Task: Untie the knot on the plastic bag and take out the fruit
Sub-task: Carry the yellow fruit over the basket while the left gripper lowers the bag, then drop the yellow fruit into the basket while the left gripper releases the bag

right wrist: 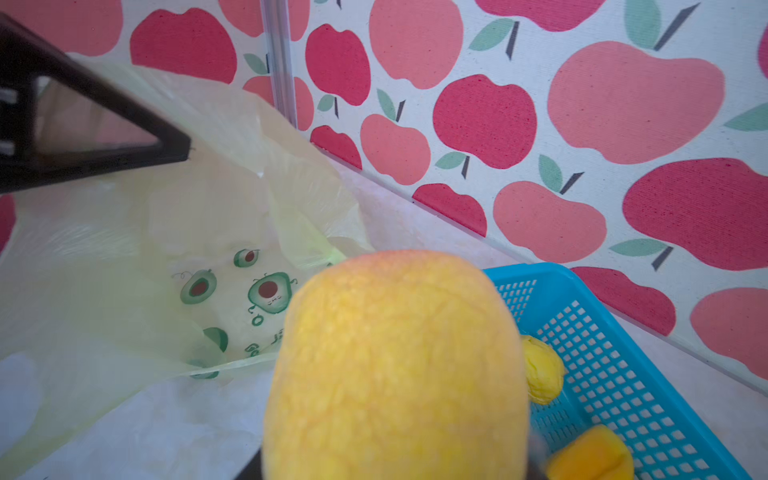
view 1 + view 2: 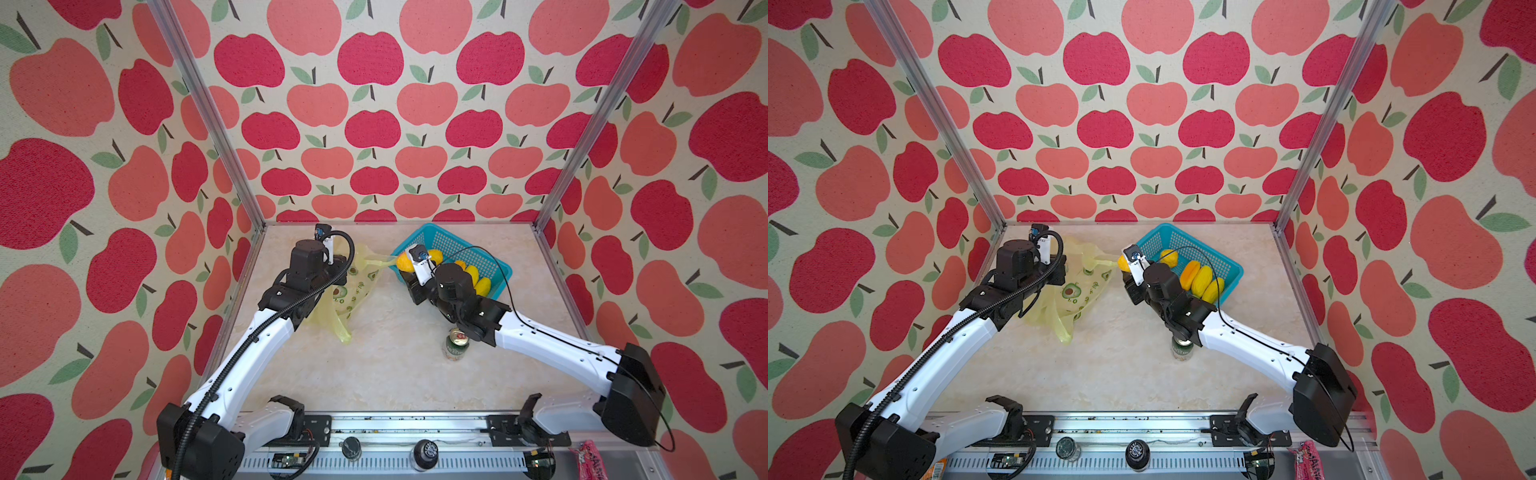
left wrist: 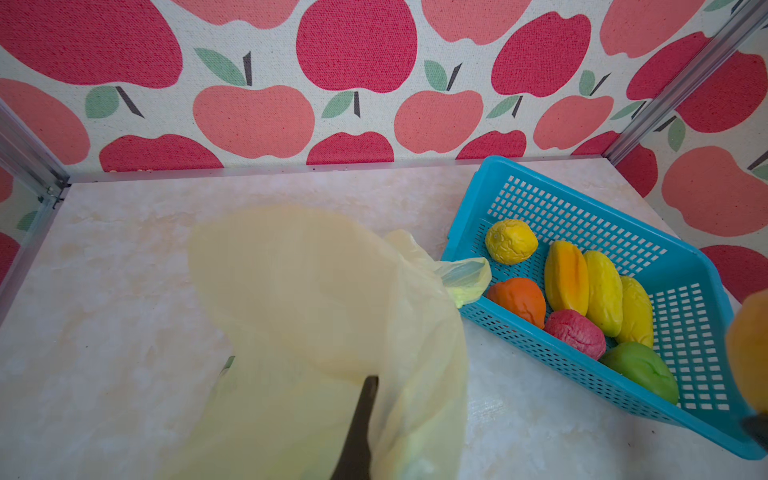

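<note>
Yellow-orange wrinkled toy fruit (image 1: 395,365) grasped by right fingers (image 3: 757,428) at teal mesh basket (image 2: 1187,245) rim, 1 o'clock on tabletop (image 2: 395,374). Left fingers (image 3: 361,415) clenched on thin pale-yellow plastic bag (image 2: 353,291), 11 o'clock. Fruit likely light, squashy: grip mid-body.

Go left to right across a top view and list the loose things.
plastic bag → yellow-orange fruit, held up → teal basket → pink packet. The green can is left out: it falls within the basket's span.
</note>
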